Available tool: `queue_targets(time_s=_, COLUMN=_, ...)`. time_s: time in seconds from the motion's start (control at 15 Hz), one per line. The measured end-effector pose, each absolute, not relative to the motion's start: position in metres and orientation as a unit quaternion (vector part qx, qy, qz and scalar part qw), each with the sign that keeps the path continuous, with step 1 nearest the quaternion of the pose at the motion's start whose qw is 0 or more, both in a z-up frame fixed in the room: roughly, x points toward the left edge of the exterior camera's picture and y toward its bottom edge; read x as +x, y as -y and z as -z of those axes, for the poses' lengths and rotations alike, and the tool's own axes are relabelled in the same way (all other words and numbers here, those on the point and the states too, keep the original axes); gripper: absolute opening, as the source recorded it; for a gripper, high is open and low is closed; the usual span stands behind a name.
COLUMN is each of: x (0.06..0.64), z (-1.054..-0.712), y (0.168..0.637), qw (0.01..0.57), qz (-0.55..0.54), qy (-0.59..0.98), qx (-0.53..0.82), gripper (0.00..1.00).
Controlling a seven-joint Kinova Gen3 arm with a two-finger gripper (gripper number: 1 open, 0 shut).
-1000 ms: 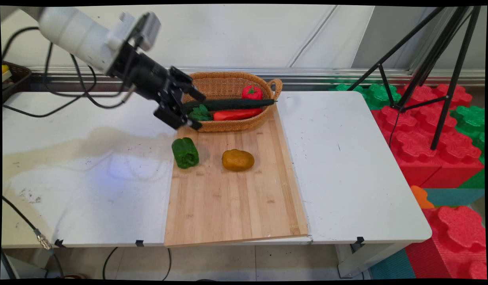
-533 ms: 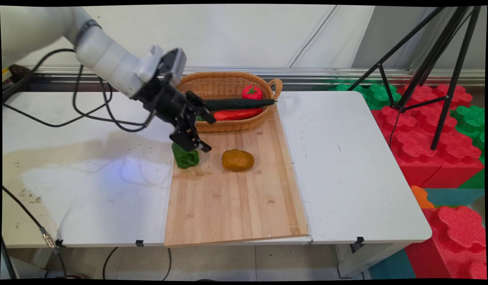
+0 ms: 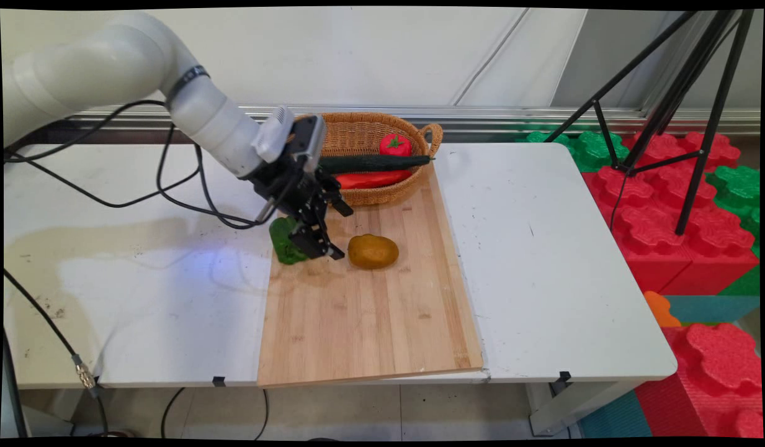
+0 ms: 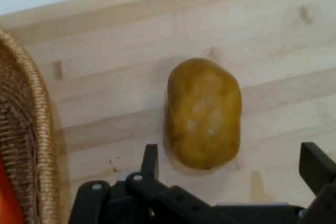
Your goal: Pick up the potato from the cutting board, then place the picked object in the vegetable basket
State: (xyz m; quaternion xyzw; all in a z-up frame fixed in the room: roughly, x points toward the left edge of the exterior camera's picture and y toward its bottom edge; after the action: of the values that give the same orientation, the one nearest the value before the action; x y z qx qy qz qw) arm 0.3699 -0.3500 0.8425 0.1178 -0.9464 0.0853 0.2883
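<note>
- While the end effector (image 3: pixel 325 239) hangs low over the cutting board (image 3: pixel 370 310) with its fingers spread wide and nothing between them, the potato (image 4: pixel 203 113) lies just ahead of it, apart from both fingers.
- Green pepper (image 3: pixel 284 241) sits close behind it; a sideways drift could knock that off onto the surface (image 3: pixel 543 248).
- Basket (image 4: pixel 29 145) stands near one side; its rim could snag a finger.
- Potato looks rounded and may roll if one finger touches first.

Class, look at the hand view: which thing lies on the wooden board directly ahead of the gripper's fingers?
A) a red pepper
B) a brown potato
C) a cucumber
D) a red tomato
B: in the hand view the brown potato lies on the wooden board just ahead of the spread fingers of the gripper; the basket sits off to one side.
</note>
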Motion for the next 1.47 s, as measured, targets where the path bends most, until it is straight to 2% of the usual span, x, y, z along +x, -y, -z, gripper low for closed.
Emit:
queue_targets(time_s=0.93, x=0.325, z=-0.801, y=0.384, qw=0.266, qz=-0.086, qy=0.956, qx=0.095, gripper=1.00)
queue_targets(time_s=1.0, x=0.322, z=-0.799, y=0.385, qw=0.266, qz=-0.085, qy=0.956, qx=0.095, gripper=0.00)
queue_targets(time_s=1.47, x=0.314, z=-0.798, y=0.387, qw=0.272, qz=-0.079, qy=0.954, qx=0.097, gripper=0.00)
